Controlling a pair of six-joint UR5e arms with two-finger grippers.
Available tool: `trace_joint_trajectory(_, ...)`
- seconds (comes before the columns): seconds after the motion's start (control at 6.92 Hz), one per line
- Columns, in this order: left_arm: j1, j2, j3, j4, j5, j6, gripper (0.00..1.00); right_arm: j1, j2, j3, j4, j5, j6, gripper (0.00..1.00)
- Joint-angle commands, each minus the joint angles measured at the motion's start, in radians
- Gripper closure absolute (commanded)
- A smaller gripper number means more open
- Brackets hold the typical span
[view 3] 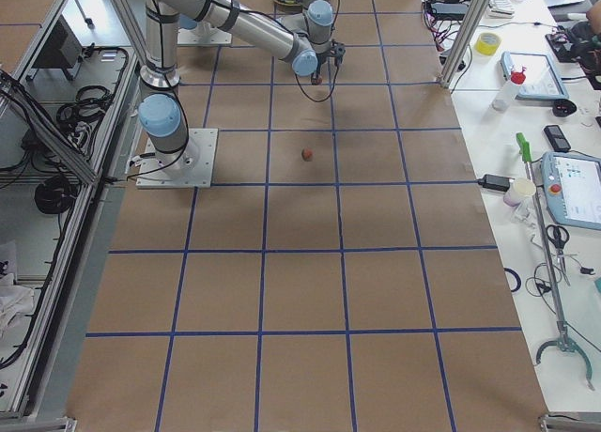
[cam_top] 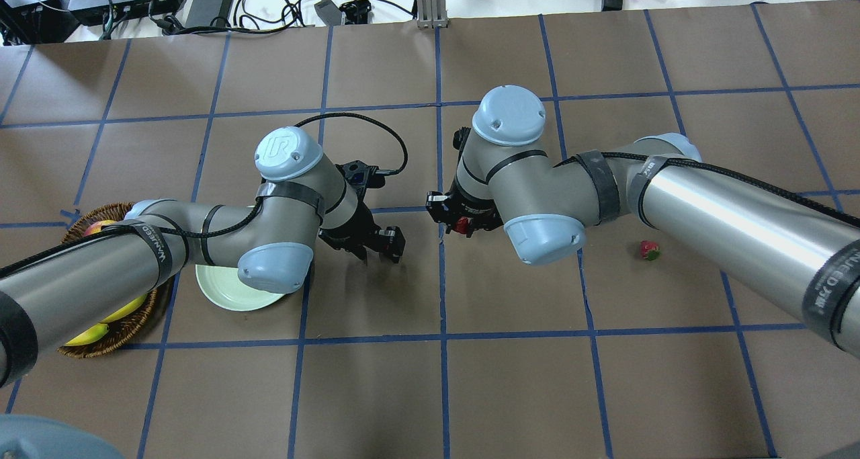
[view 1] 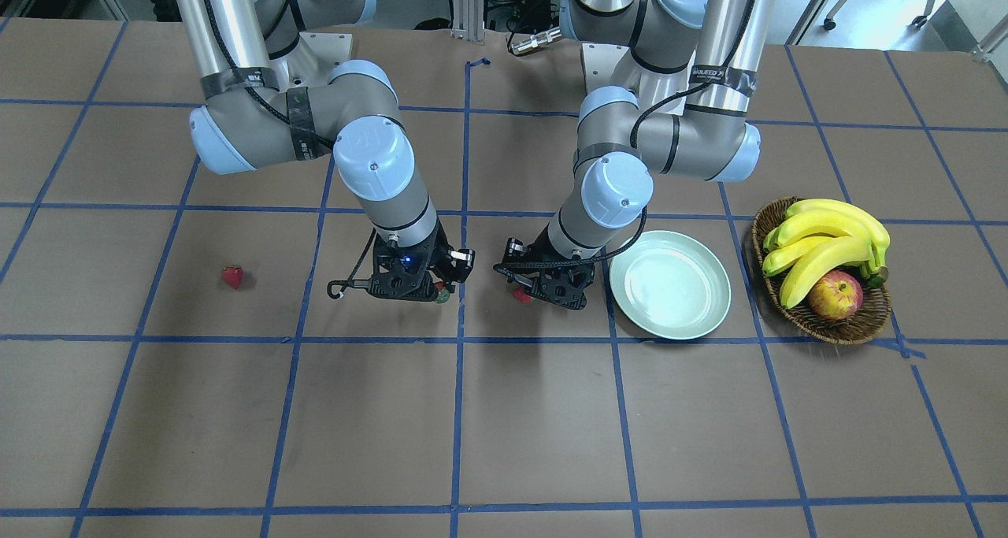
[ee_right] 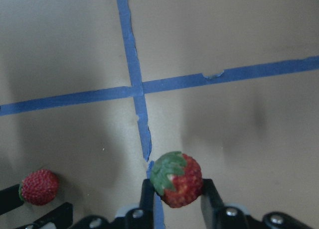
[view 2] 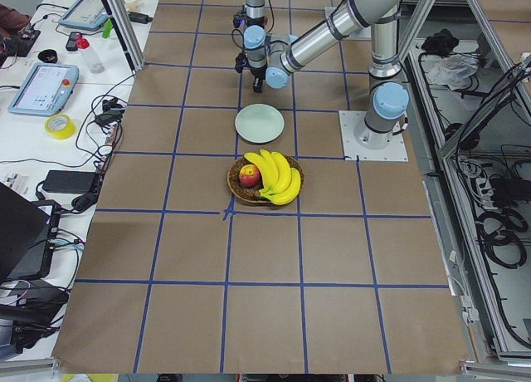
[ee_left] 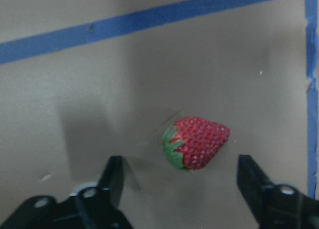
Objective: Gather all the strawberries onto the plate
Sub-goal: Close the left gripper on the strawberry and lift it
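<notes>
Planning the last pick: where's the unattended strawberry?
Overhead view: the third strawberry lies alone on the robot's right, beyond the right gripper, far from the plate.

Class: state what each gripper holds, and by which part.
The right gripper pinches a strawberry by its two sides. The left gripper is open, holding nothing.

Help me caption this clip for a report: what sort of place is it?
Most likely a robotics lab or data-collection cell: a paper-covered table marked with a blue tape grid, plus teach pendants and loose cables around it.
</notes>
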Motion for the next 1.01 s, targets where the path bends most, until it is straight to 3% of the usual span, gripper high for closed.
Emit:
trace_joint_trajectory(0.0,-0.001,-0.002,0.034,0.010,-0.044,0.000,0.41,0.004,0.000,-0.001,-0.001,0.001,0.032,1.00)
trace_joint_trajectory(0.87,-0.008,-0.023,0.049,0.013,-0.042,0.000,0.41,0.008,0.002,-0.002,-0.001,0.001,0.034,1.00)
